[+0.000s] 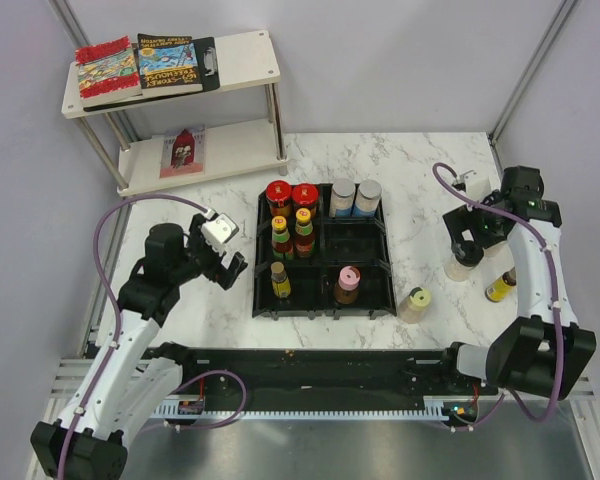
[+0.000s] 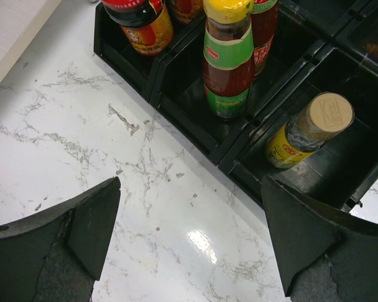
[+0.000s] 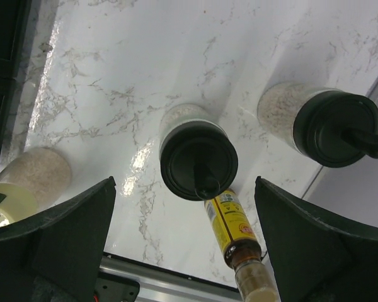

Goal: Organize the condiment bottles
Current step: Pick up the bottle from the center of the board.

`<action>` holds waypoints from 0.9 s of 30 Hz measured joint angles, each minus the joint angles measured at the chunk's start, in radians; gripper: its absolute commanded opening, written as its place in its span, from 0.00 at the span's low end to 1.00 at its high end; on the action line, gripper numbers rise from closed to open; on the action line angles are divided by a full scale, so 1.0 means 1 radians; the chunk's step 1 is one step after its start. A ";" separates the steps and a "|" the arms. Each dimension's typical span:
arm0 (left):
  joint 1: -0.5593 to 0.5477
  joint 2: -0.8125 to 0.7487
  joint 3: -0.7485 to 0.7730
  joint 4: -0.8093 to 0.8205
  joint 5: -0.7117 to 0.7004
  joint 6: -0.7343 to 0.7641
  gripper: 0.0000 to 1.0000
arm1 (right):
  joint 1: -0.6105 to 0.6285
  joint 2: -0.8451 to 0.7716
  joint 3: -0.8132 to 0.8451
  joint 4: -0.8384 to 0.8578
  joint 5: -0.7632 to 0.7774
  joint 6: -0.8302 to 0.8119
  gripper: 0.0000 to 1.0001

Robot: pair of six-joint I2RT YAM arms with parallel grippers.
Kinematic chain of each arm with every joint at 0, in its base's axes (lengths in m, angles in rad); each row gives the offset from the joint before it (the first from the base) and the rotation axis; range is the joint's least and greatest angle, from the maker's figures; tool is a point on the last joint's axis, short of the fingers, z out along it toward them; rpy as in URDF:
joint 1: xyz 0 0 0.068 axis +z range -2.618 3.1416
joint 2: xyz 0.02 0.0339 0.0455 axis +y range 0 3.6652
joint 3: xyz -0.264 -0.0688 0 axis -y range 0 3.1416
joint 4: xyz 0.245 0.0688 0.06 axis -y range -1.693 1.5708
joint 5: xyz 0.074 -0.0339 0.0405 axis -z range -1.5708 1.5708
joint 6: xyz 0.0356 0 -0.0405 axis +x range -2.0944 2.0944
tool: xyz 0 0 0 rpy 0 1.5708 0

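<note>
A black tray (image 1: 372, 300) holds several condiment bottles: two red-capped (image 1: 278, 192), two silver-capped (image 1: 342, 190), two yellow-capped (image 1: 304, 218), a cream-capped one (image 1: 279, 280) and a pink-capped one (image 1: 348, 283). My left gripper (image 1: 225, 268) hovers open over bare marble just left of the tray; its wrist view shows the yellow-capped bottle (image 2: 229, 56) and the cream-capped bottle (image 2: 309, 129). My right gripper (image 1: 475, 240) hangs open above a black-capped jar (image 3: 198, 157). Another black-capped jar (image 3: 331, 126), a yellow-labelled bottle (image 3: 236, 233) and a cream-lidded jar (image 3: 25, 182) stand around it.
A two-level white shelf (image 1: 242, 58) with colourful books (image 1: 140, 65) stands at the back left. Walls close in on the left and right. A black rail (image 1: 310, 365) runs along the near edge. The cream-lidded jar (image 1: 415, 303) stands just right of the tray.
</note>
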 measured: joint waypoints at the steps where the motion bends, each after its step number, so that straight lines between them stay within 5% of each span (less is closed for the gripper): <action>1: 0.000 -0.002 0.000 0.000 0.000 0.000 0.99 | -0.002 0.005 -0.005 0.008 -0.011 -0.001 0.97; 12: 0.000 -0.004 0.000 0.000 0.000 0.000 0.99 | -0.046 0.101 -0.100 0.124 -0.037 -0.002 0.94; 20: 0.000 -0.003 0.000 0.000 0.000 -0.001 0.99 | -0.055 0.133 -0.146 0.166 -0.040 -0.011 0.75; 21: 0.000 -0.003 0.000 0.000 0.000 -0.001 1.00 | -0.058 0.138 -0.152 0.171 -0.038 -0.017 0.71; 25: 0.000 -0.003 0.000 0.000 0.000 -0.001 0.99 | -0.064 0.146 -0.162 0.180 -0.039 -0.029 0.12; 27: 0.000 -0.003 0.000 0.000 0.000 -0.001 0.99 | -0.065 0.145 -0.162 0.179 -0.037 -0.031 0.01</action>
